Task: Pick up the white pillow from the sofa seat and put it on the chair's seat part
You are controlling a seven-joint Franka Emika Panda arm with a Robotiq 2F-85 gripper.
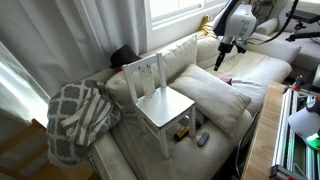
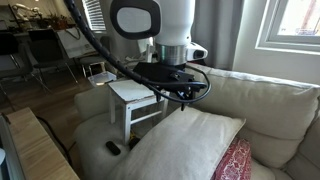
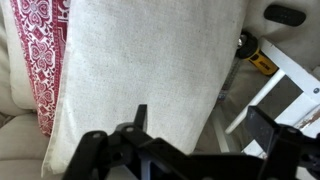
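The white pillow (image 1: 215, 92) lies flat on the seat of the cream sofa (image 1: 262, 68), beside the white slat-back chair (image 1: 160, 100), which stands on the sofa seat. My gripper (image 1: 229, 45) hangs above the pillow's far end, open and empty. In an exterior view the gripper (image 2: 176, 92) hovers just over the pillow (image 2: 185, 145), with the chair (image 2: 133, 95) behind it. In the wrist view the pillow (image 3: 140, 60) fills the middle, my open fingers (image 3: 200, 125) straddle its edge from above, and the chair (image 3: 285, 95) is at the right.
A small red patterned cushion (image 3: 35, 55) lies against the pillow, also visible in an exterior view (image 2: 236, 160). A grey-and-white lattice blanket (image 1: 75, 115) drapes over the sofa arm. Small objects (image 1: 200, 138) lie on the seat near the chair legs. A wooden table edge (image 1: 262, 140) runs alongside the sofa.
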